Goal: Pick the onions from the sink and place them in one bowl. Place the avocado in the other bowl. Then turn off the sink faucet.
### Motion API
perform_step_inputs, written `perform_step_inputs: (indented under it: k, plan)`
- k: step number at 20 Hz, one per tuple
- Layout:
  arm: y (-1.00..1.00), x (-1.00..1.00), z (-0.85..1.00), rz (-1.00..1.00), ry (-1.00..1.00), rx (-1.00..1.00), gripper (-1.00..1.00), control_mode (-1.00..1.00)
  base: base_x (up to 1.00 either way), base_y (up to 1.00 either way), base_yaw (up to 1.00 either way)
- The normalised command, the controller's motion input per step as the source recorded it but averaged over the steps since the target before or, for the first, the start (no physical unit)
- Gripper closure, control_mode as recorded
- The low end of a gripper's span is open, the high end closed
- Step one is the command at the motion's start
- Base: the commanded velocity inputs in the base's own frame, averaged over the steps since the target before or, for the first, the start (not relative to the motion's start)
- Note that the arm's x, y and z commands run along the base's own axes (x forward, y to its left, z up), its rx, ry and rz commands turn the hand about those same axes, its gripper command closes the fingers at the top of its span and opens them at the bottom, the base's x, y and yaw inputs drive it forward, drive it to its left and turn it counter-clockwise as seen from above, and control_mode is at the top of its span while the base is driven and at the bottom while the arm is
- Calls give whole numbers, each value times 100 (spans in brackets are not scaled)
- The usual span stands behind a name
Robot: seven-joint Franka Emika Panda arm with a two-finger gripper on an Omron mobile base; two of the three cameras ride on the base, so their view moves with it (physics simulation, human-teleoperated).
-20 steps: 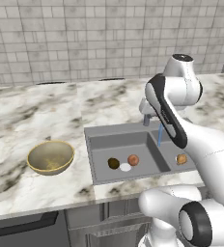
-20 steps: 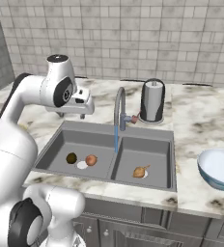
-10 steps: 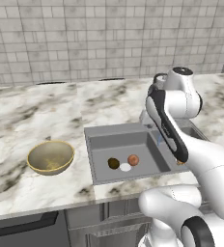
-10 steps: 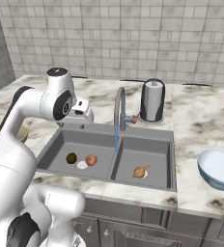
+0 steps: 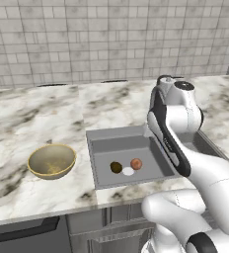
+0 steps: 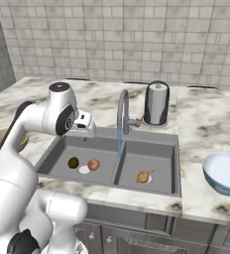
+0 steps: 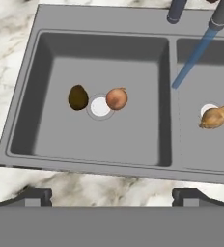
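Beside the left basin's drain, the nearer onion (image 7: 116, 98) looks light, firm and prone to rolling, so its round middle seems the place to pinch. Above the sink (image 7: 32, 87), the gripper (image 7: 111, 195) hangs spread wide, holding nothing.

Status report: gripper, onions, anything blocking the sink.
Gripper open, empty, above the sink. Onions and avocado lie in the basins. Faucet running; nothing blocks.
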Motion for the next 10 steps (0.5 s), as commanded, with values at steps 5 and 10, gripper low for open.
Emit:
perform_step_inputs:
  k: [5, 10]
  plan:
    - [0, -1, -30, 0, -6, 0, -100, -100, 0, 0, 0]
    - [0, 0, -30, 0, -3, 0, -100, -100, 0, 0, 0]
